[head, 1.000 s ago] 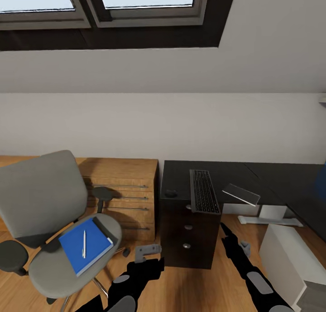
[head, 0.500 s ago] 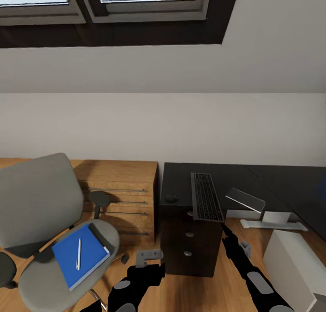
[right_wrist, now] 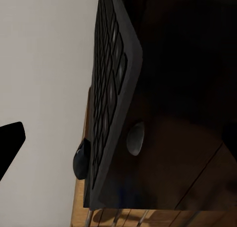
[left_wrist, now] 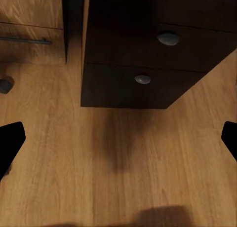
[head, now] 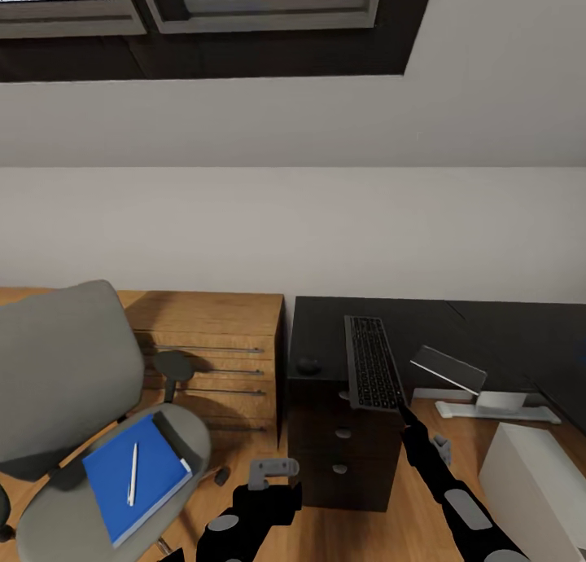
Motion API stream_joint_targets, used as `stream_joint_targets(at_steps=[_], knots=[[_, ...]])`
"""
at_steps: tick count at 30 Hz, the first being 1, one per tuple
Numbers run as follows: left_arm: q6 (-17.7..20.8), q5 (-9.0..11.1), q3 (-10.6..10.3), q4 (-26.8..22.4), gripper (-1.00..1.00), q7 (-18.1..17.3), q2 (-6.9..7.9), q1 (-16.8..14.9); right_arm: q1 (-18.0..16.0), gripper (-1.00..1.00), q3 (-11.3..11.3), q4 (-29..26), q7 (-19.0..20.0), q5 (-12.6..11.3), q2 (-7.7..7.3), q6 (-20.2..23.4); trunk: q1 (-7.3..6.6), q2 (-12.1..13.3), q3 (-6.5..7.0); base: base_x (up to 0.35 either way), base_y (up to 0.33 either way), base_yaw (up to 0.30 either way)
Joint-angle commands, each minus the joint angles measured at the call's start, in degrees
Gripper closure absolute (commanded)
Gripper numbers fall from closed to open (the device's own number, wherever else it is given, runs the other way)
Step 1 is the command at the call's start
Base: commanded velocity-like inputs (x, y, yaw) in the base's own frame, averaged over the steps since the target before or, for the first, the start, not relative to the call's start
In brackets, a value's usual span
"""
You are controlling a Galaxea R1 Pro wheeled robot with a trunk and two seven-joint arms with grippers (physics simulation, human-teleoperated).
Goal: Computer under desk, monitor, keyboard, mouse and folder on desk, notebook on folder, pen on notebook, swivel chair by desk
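Observation:
The grey swivel chair stands at the left with the blue folder on its seat and the pen lying on top. On the black desk the keyboard overhangs the front edge, and the mouse sits to its left. The white computer stands on the floor at lower right. My left gripper hangs open above the floor before the drawer unit. My right gripper is open just below the keyboard's near end. The monitor's base and the notebook are in view.
A low wooden drawer cabinet stands between chair and desk. The desk's drawer unit has round knobs. The grey notebook lies at the desk's edge, and the monitor's white base sits on the floor under the desk. Light wood floor lies below my arms.
The whole picture has shifted, so the camera has moved: chair and folder sit lower left, the desk slightly nearer. My right fingertip is now closer to the keyboard's overhanging end.

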Motion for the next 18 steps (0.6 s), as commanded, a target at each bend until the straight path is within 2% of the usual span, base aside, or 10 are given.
stream_joint_targets(at_steps=[1, 13, 18], knots=[[0.20, 0.18, -0.10, -0.08, -1.00, 0.34, 0.03, -0.08, -0.05, -1.00, -0.21, 0.04, -0.09, -0.55, 0.05, 0.56, 0.00, -0.03, -0.06, 0.021, 0.000, 0.000], [0.22, 0.18, -0.11, -0.08, -1.00, 0.34, 0.03, -0.08, -0.05, -1.00, -0.25, 0.04, -0.32, -0.57, 0.05, 0.53, 0.00, -0.03, -0.06, 0.067, 0.001, 0.000], [0.22, 0.18, -0.11, -0.08, -1.00, 0.34, 0.03, -0.08, -0.05, -1.00, -0.28, 0.04, -0.32, -0.57, 0.12, 0.53, 0.00, -0.03, -0.06, 0.107, 0.111, 0.000]])
